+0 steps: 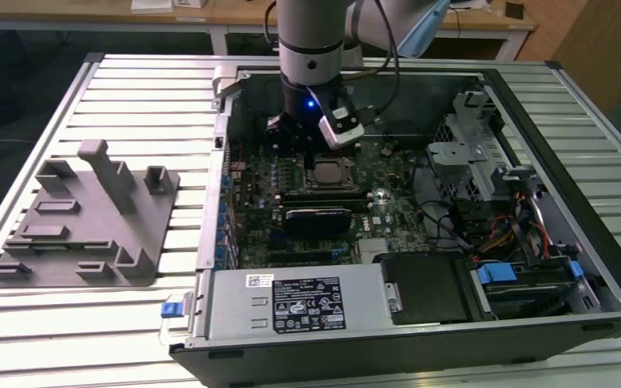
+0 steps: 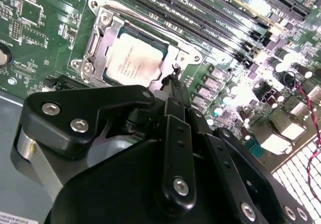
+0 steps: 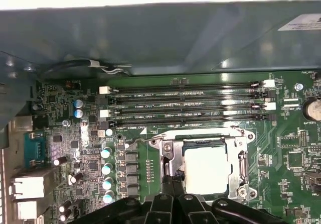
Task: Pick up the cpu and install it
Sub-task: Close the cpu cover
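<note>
The cpu (image 2: 134,58) (image 3: 208,169) lies seated in the socket (image 2: 95,48) (image 3: 241,163) on the motherboard, which the exterior view shows too (image 1: 327,172). The gripper (image 2: 174,76) (image 3: 174,184) hangs just off one edge of the socket frame, its tips beside the chip's rim and not over it. The fingers (image 2: 176,133) are pressed together into one narrow point, with nothing pinched between them. The chip rests flat, silver top up. It is square, so no axis is longer, and its edges run parallel to the socket frame and to the memory slots (image 3: 185,108) beyond the socket.
</note>
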Tool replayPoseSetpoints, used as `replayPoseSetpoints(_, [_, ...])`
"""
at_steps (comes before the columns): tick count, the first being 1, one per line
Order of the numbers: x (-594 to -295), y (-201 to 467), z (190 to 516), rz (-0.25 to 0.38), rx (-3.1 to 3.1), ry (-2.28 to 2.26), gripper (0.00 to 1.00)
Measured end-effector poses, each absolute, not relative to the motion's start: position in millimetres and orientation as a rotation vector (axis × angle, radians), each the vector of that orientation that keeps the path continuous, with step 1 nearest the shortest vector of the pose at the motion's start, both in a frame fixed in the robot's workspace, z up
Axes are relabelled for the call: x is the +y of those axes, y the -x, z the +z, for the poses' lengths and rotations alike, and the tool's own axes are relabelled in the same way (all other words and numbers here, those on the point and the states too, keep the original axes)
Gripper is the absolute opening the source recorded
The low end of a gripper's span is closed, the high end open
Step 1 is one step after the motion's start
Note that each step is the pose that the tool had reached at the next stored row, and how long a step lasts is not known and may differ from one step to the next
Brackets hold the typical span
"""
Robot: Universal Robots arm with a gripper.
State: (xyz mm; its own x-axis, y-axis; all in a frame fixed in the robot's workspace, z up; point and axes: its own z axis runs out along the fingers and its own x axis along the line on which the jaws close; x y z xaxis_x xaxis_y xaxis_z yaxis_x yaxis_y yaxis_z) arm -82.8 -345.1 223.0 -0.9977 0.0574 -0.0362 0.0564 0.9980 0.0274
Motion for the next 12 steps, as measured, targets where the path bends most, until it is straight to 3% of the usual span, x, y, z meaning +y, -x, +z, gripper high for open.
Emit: replayPoseSetpoints(12, [-345.0, 59.1, 223.1, 0.036, 3.104, -0.088, 0.11])
